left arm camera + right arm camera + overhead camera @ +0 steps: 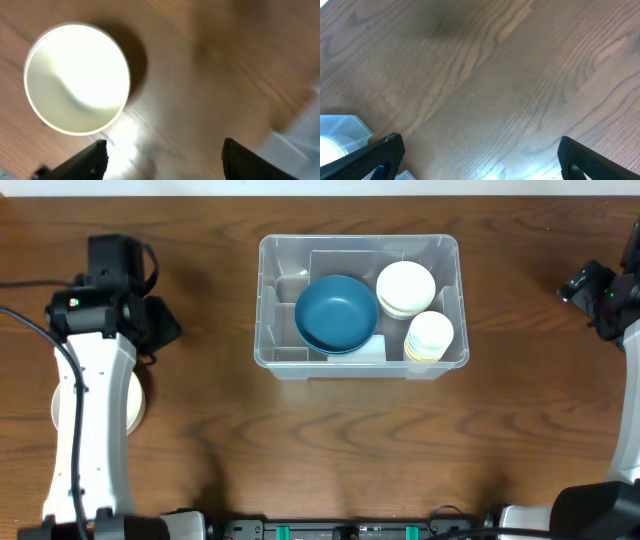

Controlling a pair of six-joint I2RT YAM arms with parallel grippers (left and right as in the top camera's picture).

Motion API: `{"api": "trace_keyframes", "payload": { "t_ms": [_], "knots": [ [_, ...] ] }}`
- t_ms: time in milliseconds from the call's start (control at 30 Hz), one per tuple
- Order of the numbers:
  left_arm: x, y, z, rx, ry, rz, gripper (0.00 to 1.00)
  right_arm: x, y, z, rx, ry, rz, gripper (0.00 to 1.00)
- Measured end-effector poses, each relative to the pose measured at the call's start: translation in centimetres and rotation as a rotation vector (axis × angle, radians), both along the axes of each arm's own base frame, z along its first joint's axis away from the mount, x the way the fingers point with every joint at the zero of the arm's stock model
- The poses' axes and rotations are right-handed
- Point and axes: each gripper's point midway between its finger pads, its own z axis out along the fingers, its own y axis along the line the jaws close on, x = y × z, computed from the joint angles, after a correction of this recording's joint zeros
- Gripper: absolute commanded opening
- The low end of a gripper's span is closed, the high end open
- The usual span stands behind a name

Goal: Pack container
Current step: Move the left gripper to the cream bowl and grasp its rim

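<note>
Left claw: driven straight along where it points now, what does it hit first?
Most likely bare table. The left claw is open and aimed at wood; the bowl sits to one side of that line and would probably be missed. The view is blurred, so depth is uncertain.

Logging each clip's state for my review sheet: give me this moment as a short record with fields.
container: large clear rectangular plastic tub, mid-table
inside: round blue bowl, stack of cream bowls, smaller cream cups
outside: single cream round bowl on the wooden table, left side
left fingers: open, empty, beside that bowl
right fingers: open, empty, above the table
</note>
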Motion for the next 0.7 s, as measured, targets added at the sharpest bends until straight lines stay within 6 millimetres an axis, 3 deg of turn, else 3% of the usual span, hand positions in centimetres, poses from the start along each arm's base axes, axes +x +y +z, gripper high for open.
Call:
{"api": "trace_keyframes", "payload": {
  "t_ms": [67,167,333,700],
  "knots": [
    [-0.2,1.5,-3.0,-0.017,0.024,0.078,0.73,0.0,0.0,0.0,0.000,0.000,0.000,0.99],
    [-0.6,3.1,-5.9,-0.031,0.028,0.159,0.73,0.0,0.0,0.0,0.000,0.000,0.000,0.99],
    [-0.8,4.9,-8.4,-0.036,-0.009,0.251,0.73,0.0,0.0,0.0,0.000,0.000,0.000,0.99],
    [-1.3,4.9,-14.3,-0.041,-0.051,0.281,0.74,0.0,0.0,0.0,0.000,0.000,0.000,0.99]
  ]
}}
